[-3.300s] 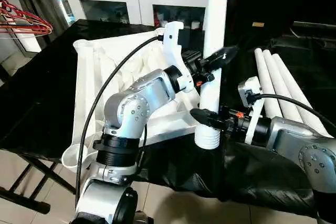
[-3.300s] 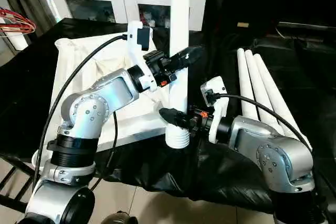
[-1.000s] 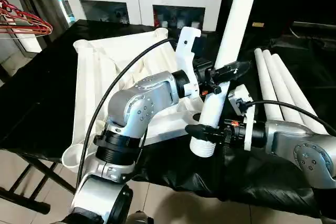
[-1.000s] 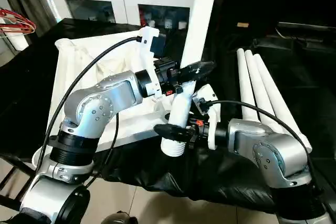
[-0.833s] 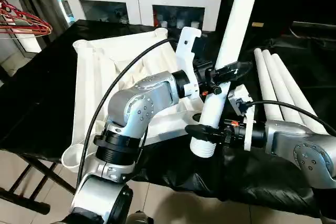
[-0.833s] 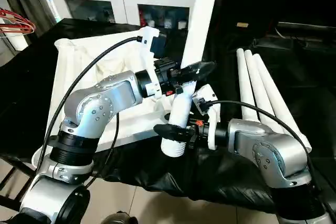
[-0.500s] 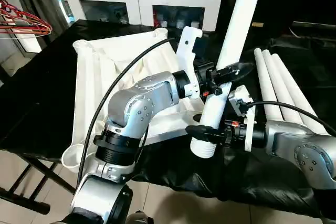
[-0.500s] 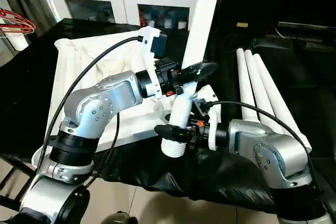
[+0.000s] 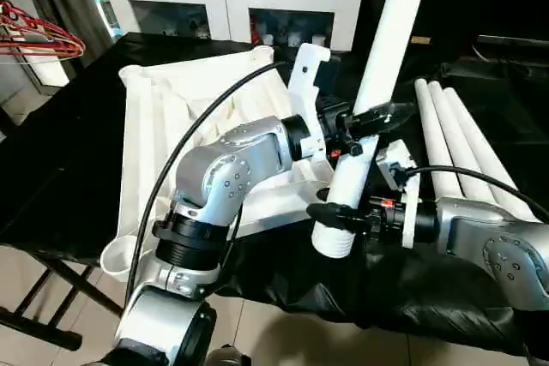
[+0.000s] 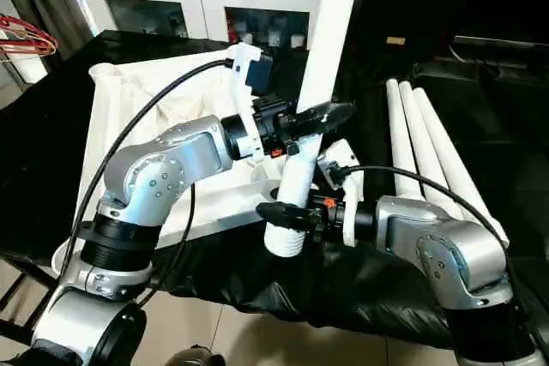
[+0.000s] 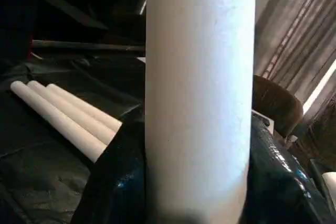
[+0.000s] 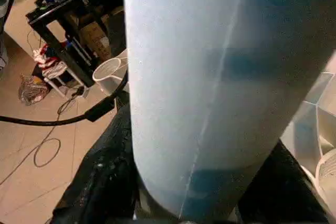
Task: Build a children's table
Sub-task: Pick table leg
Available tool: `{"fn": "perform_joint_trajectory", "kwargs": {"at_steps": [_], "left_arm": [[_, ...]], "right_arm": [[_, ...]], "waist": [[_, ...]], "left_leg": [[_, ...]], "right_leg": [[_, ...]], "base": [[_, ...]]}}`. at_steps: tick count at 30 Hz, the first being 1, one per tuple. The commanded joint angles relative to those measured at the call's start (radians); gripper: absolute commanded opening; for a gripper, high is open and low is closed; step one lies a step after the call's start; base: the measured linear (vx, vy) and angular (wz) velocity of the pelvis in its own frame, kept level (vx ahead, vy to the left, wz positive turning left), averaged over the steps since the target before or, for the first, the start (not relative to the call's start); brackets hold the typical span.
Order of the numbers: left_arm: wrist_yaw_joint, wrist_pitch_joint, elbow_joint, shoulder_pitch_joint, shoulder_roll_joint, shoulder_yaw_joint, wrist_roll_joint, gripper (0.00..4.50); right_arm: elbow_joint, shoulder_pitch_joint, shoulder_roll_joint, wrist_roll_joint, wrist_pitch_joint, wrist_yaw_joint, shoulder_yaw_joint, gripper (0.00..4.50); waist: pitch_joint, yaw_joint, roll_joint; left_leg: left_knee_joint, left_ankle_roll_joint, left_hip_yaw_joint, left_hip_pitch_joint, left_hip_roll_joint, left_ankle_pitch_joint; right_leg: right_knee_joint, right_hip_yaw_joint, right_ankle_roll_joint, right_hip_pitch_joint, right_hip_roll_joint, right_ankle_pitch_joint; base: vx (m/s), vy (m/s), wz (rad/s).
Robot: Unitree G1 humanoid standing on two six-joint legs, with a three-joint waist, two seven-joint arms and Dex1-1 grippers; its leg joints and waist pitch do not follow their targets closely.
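Assembly looks to be at its first leg. Both grippers hold one white leg, tilted, with its ribbed lower end hanging just off the near corner of the upturned tabletop, not seated in any socket that can be seen. The left gripper has its jaws clenched around the shaft halfway up; the right gripper clamps it just above the ribbed end. Three more legs lie side by side on the black-draped surface to the right, so nearly all the work appears to remain.
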Motion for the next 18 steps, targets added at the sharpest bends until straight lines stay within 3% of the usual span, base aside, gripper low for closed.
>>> {"fn": "perform_joint_trajectory", "kwargs": {"at_steps": [1,5,7,10,15,18], "left_arm": [[-0.010,0.012,-0.017,-0.022,0.005,-0.003,-0.007,1.81],[-0.010,0.015,-0.015,-0.024,0.005,-0.003,-0.005,1.81],[0.000,0.034,-0.014,-0.026,0.008,-0.001,-0.007,2.37],[0.004,0.050,-0.011,-0.025,-0.002,0.022,-0.033,2.68],[0.029,-0.021,-0.008,-0.028,-0.014,0.056,-0.019,2.91],[0.010,-0.031,-0.044,-0.031,-0.017,0.100,-0.066,2.92]], "right_arm": [[-0.011,0.003,0.000,0.000,-0.008,-0.002,-0.024,1.93],[-0.007,0.001,0.001,0.003,-0.009,-0.003,-0.024,1.91],[-0.006,0.001,0.003,0.002,-0.010,-0.004,-0.023,1.91],[-0.006,0.001,0.007,0.001,-0.012,-0.006,-0.021,1.91],[0.000,0.002,0.020,-0.007,-0.028,-0.018,-0.023,1.91],[0.015,0.000,0.048,-0.021,-0.059,-0.046,-0.036,1.91]], "waist": [[-0.073,0.001,-0.021],[-0.072,0.001,-0.023],[-0.072,0.001,-0.022],[-0.072,0.002,-0.020],[-0.071,0.002,-0.022],[-0.072,0.002,-0.021]], "left_leg": [[-0.054,0.031,-0.017,0.012,0.041,-0.054],[-0.054,0.032,-0.017,0.011,0.041,-0.052],[-0.055,0.031,-0.017,0.012,0.041,-0.052],[-0.055,0.027,-0.017,0.012,0.041,-0.057],[-0.055,0.029,-0.017,0.011,0.041,-0.061],[-0.055,0.027,-0.017,0.011,0.040,-0.057]], "right_leg": [[-0.067,0.030,-0.223,0.050,-0.069,-0.003],[-0.067,0.030,-0.222,0.050,-0.069,-0.006],[-0.068,0.030,-0.221,0.049,-0.070,-0.010],[-0.068,0.030,-0.226,0.049,-0.071,-0.018],[-0.071,0.030,-0.222,0.050,-0.071,-0.020],[-0.068,0.029,-0.224,0.049,-0.071,-0.016]], "base": [[0.000,0.000,0.00],[0.000,0.000,0.00],[0.000,0.000,0.00],[0.000,0.000,0.00],[0.000,0.000,0.00],[0.000,0.000,0.00]]}}
